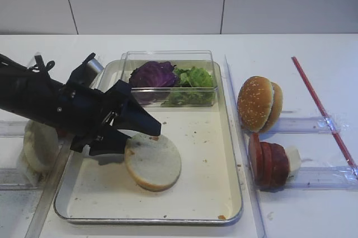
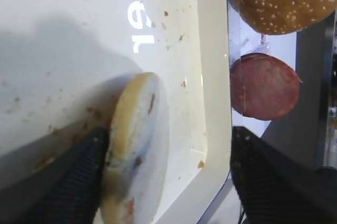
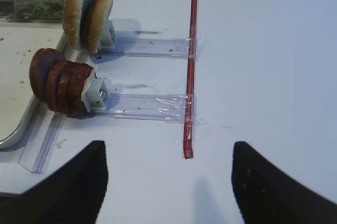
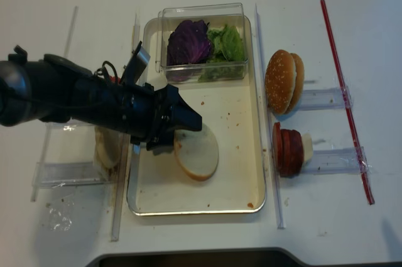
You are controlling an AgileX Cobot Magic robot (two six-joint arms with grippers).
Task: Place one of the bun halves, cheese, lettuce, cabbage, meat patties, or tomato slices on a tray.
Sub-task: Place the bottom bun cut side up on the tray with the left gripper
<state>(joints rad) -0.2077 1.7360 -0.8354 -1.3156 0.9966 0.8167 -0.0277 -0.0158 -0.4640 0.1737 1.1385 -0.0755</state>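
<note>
Nearest the camera in the overhead view, the tray (image 1: 232, 204) held a pale bun half (image 1: 153, 161) resting tilted on its cream floor, toward the left of centre. The left gripper (image 1: 146, 134) stood at the bun's left edge with its fingers (image 2: 79, 182) spread apart; the wrist view showed the bun between the two fingers, one finger at its rim, but no clamping. The step in hand was judged to be the release: the bun was partly set down and the jaws stood open around it. The next move would call for a straight lift or pull-back clear of the bun, without dragging its rim.

The right gripper (image 3: 168, 182) hung open over bare table, holding nothing. Beyond it, right of the tray, the patties (image 1: 268, 164) stood on edge in a clear rack, with the sesame bun (image 1: 259, 103) farther back. At the tray's far end, a clear box (image 1: 168, 57) held cabbage (image 1: 152, 74) and lettuce (image 1: 194, 78).
</note>
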